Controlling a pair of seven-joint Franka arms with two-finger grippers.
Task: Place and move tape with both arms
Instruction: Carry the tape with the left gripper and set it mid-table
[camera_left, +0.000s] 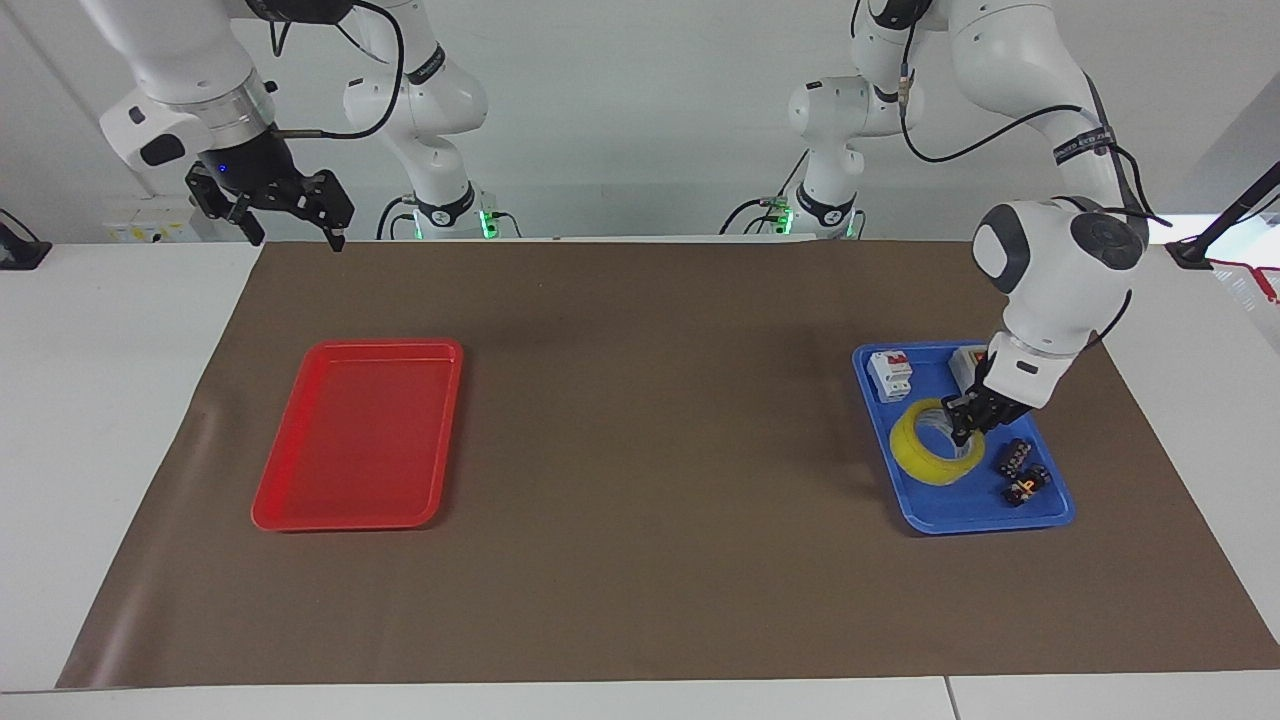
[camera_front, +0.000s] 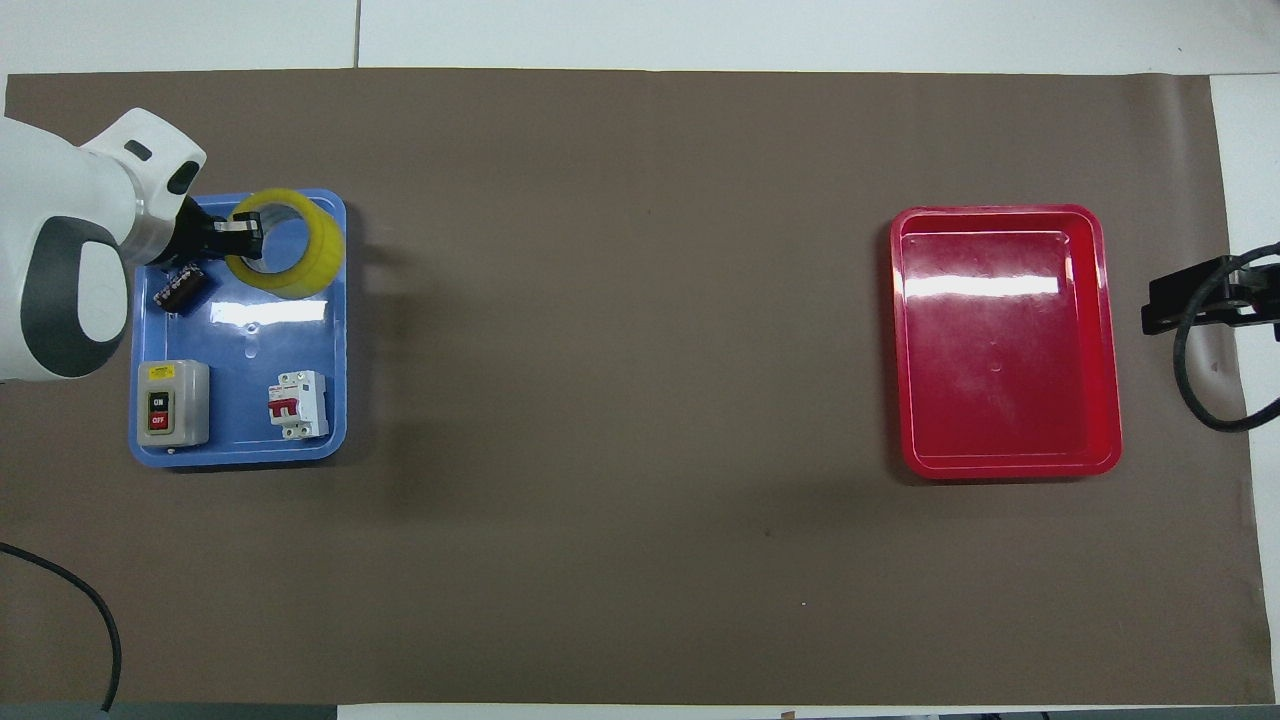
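Left arm lifting the tape out of the blue tray

The left gripper (camera_left: 966, 430) has its jaws pinching the wall of the tape (camera_left: 935, 455), one inside the core, the roll tilted and raised just over the blue tray (camera_left: 930, 515). Best to rise straight until clear of the breaker (camera_left: 890, 374) and switch box (camera_front: 172, 402), then carry it along the desk (camera_left: 640, 450) toward the red tray (camera_left: 355, 435). The right gripper (camera_left: 290, 215) waits aloft, jaws spread, over the desk's right-arm end

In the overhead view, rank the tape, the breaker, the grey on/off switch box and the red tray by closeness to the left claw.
1. tape, gripped by the left claw over the blue tray.
2 and 3. switch box and breaker, in the blue tray: too close to call.
4. red tray, toward the right arm's end.
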